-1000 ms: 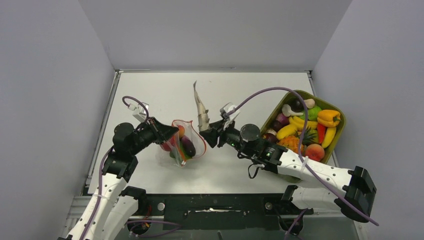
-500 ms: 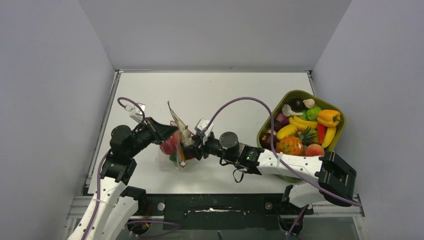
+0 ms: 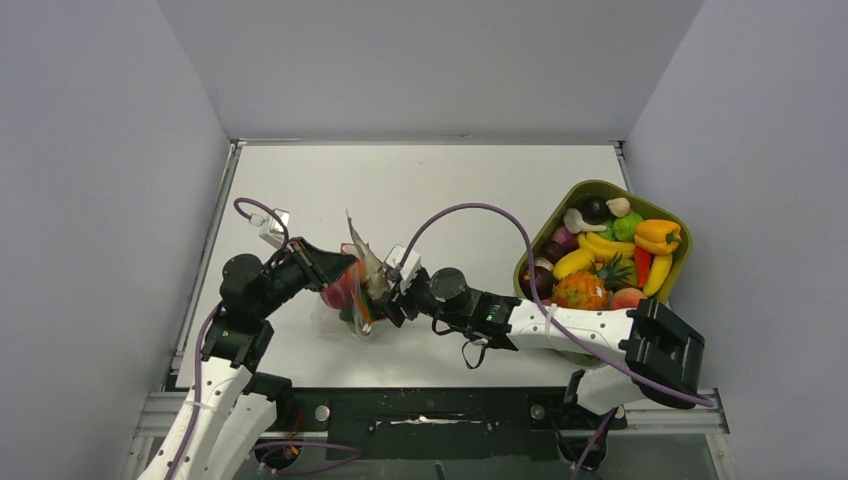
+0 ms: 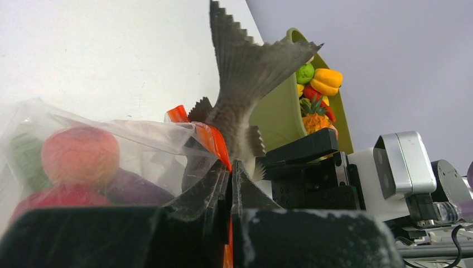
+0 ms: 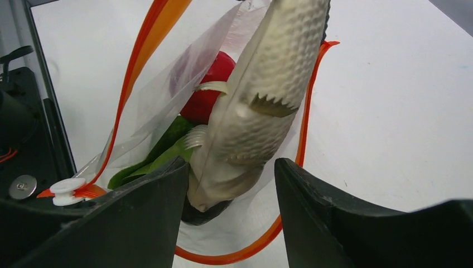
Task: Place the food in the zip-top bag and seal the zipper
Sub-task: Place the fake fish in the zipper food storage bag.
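— What's around the arms?
— A white table. An olive-green tub of toy produce sits far right, well apart from the zip-top bag, which holds red, green and purple food.
— And the claws?
— The left gripper is clenched on the orange-red zipper. The right gripper has its jaws spread either side of a grey toy fish, head-down in the bag's mouth.
— The arms?
— Both reach inward and meet at the bag.
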Available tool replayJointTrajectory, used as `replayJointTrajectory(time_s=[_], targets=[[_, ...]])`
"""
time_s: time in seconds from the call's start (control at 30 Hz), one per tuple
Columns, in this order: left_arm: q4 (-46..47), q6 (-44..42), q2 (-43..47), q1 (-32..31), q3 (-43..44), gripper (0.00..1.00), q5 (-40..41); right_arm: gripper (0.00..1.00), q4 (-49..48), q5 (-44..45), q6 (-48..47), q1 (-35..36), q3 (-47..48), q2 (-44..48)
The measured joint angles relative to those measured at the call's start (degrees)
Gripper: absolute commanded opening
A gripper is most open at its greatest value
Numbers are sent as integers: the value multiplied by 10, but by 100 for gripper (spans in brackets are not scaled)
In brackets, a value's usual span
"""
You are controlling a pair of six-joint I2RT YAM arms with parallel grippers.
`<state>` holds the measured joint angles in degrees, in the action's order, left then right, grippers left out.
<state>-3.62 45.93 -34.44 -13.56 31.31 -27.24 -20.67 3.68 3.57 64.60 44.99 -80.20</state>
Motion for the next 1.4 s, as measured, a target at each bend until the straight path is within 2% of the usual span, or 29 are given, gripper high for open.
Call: replayJointTrajectory(time_s=[0.43,0.5,0.77,0.87,0.93,1.17,1.4], targets=[[1,1,0,0,-1,0,0,59,59,28,19,0,27,24],[2,1,0,0,-2,0,0,55,58,32,28,0,27,29],[5,3,0,0,-9,0,0,24,57,59,51,0,40,26],[5,3,1,0,-9,0,0,17,53,69,54,0,41,26],[5,4,2,0,-9,0,0,17,48,80,60,0,41,26],[9,8,3,0,-9,0,0,14,48,171,184,-1,43,28],[38,30,0,0,-20,0,-3,13,-22,225,297,-1,32,28]])
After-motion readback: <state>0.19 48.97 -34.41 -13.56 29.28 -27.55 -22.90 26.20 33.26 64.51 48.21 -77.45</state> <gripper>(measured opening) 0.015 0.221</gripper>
